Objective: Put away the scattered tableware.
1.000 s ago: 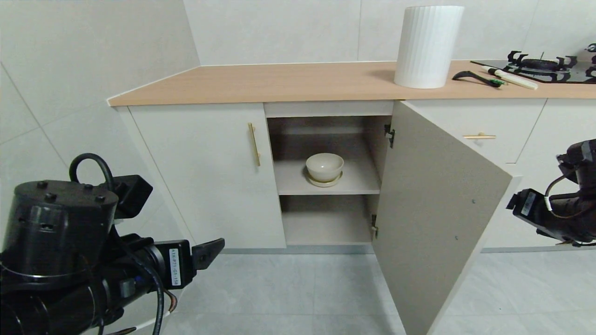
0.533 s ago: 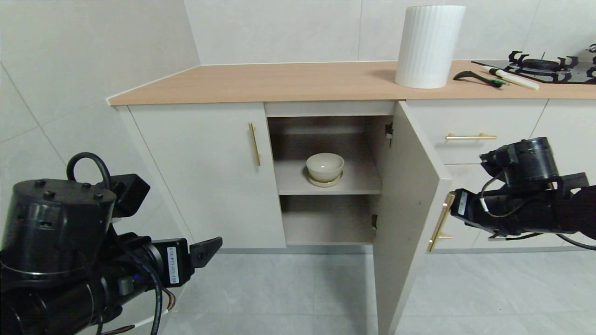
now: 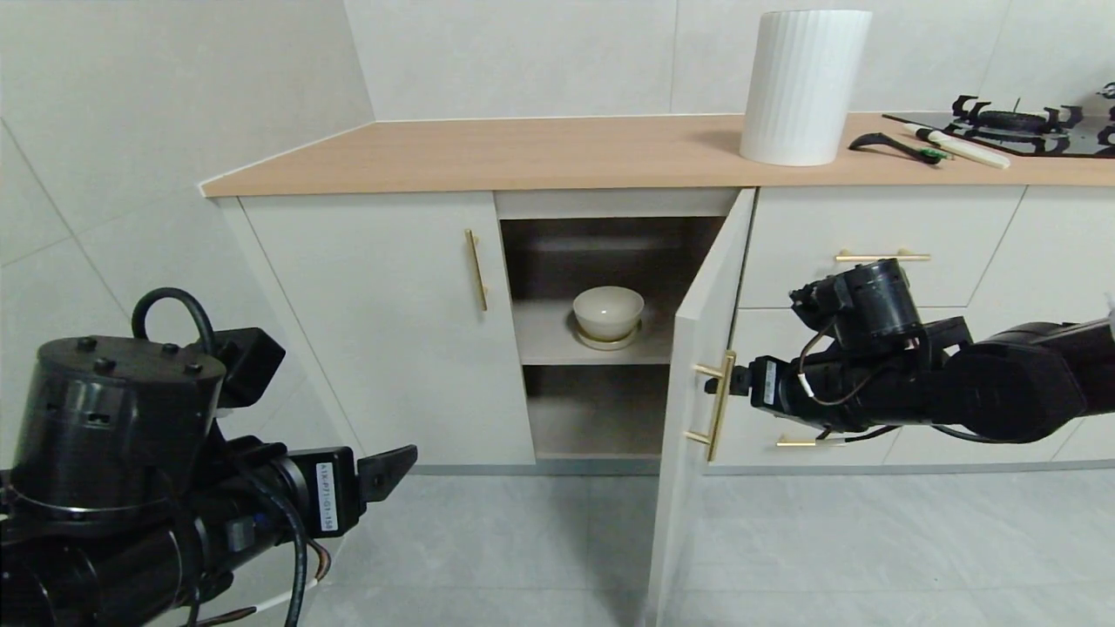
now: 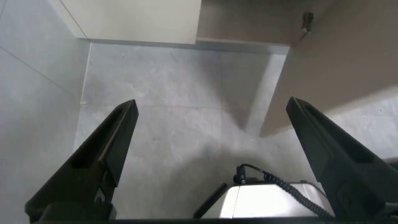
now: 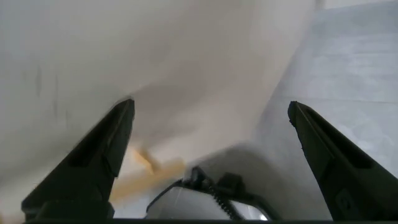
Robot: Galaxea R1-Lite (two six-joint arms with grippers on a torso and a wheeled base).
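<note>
While wrist views show both jaws apart, head view shows shelved bowl (image 3: 608,311).

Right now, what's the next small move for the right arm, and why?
Likely push the cabinet door shut. The bowl sits on a plate on the shelf, the door stands ajar, and the open right gripper is at its outer face beside the handle.

I had the left arm tucked low and close in, the left gripper (image 4: 211,106) pointing forward with its fingers spread wide. The right arm lay stretched roughly level across from the right, the right gripper (image 5: 210,104) likewise wide apart.
</note>
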